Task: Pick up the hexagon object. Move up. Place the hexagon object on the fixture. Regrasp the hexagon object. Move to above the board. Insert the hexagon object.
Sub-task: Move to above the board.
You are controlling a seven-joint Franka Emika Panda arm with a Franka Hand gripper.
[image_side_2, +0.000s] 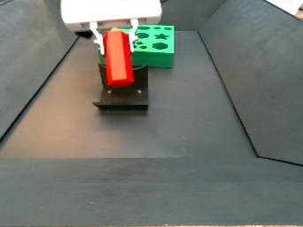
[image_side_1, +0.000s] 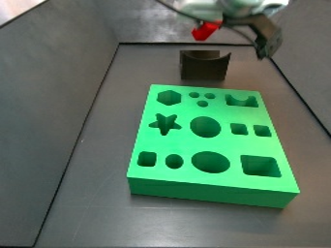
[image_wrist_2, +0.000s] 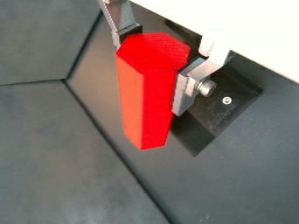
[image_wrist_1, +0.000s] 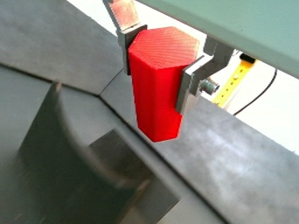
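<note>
**Q:** Where is the gripper, and what is it doing?

**A:** The gripper (image_side_2: 115,44) hangs above the fixture (image_side_2: 123,93), which stands on the dark floor of the bin, toward the far end in that side view. Its jaws are clenched on the hexagon object (image_side_2: 117,58), a bright red prism held tilted with its long axis well off vertical. In both wrist views the silver fingers (image_wrist_1: 197,74) press on opposite sides of the prism near its top end (image_wrist_2: 146,83), and most of its length hangs below them.

**Q:** Does the red piece touch the fixture?

**A:** I cannot tell. In a side view its lower end overlaps the dark block, but whether they meet is unclear. In a wrist view the base plate of the fixture (image_wrist_2: 228,109) shows just behind the held piece.

**Q:** And the board?

**A:** The board (image_side_1: 207,145) is a green slab with shaped cut-outs, lying flat on the floor. In that side view the fixture (image_side_1: 203,65) stands just beyond its far edge, apart from it, and the gripper (image_side_1: 214,19) is mostly cut off at the frame's top.
</note>
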